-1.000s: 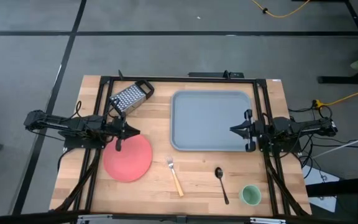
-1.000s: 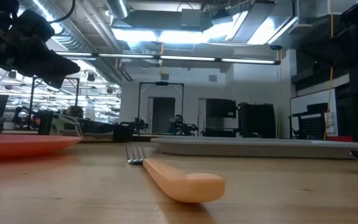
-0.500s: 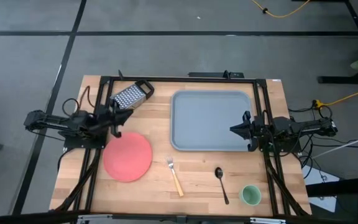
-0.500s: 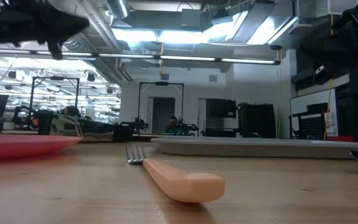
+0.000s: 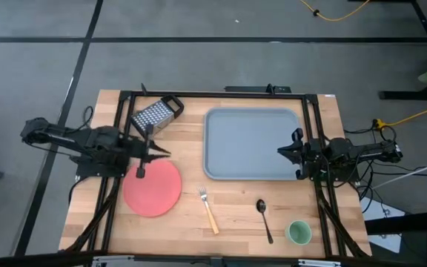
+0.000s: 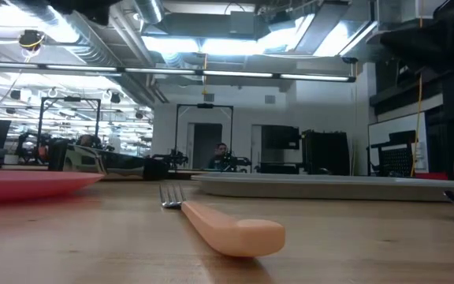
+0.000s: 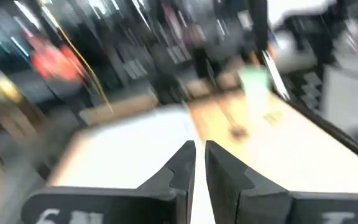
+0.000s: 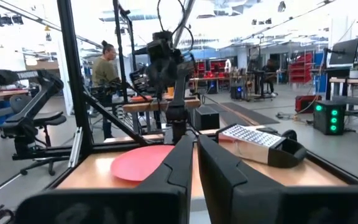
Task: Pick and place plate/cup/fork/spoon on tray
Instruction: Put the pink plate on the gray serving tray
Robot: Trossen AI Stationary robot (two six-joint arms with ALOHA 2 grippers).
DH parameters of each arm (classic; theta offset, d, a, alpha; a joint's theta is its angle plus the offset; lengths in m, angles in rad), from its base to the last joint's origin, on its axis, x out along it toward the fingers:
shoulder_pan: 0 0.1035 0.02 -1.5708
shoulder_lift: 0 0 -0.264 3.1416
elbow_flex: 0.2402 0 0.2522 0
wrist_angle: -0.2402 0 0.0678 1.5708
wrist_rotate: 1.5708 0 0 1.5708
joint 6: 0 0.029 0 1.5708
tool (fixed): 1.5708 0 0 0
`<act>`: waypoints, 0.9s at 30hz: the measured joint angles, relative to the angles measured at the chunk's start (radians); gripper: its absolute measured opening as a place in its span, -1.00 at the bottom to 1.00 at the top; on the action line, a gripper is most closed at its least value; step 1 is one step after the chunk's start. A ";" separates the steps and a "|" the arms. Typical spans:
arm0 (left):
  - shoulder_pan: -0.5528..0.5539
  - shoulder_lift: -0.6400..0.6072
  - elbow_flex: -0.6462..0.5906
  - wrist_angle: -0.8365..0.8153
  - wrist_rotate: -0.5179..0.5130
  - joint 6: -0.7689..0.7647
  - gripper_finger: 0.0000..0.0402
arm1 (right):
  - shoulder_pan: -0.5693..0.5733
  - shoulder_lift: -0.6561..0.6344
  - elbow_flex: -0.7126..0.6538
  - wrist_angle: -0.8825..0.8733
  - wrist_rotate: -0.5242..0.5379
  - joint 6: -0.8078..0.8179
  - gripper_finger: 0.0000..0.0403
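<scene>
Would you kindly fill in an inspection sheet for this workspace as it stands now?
Surface: wooden table.
Job's things: tray empty; plate, fork, spoon, cup all on the table.
Clutter: grater beside the tray.
Tools: left tool shut, above the plate's edge; right tool shut, over the tray's right edge.
Cables: yellow cable on the floor.
Surroundings: person beyond the table.

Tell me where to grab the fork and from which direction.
Grip the fork mid-handle, coming straight down, fingers closing across its width. It lies flat on the table, tines toward the tray, and the long orange handle is its thickest, clearest part, with bare wood on both sides.
</scene>
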 joint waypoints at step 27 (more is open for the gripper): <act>-0.491 0.514 0.665 -0.556 -0.080 -0.506 -0.84 | 0.000 0.001 0.000 -0.025 -0.001 0.177 -0.84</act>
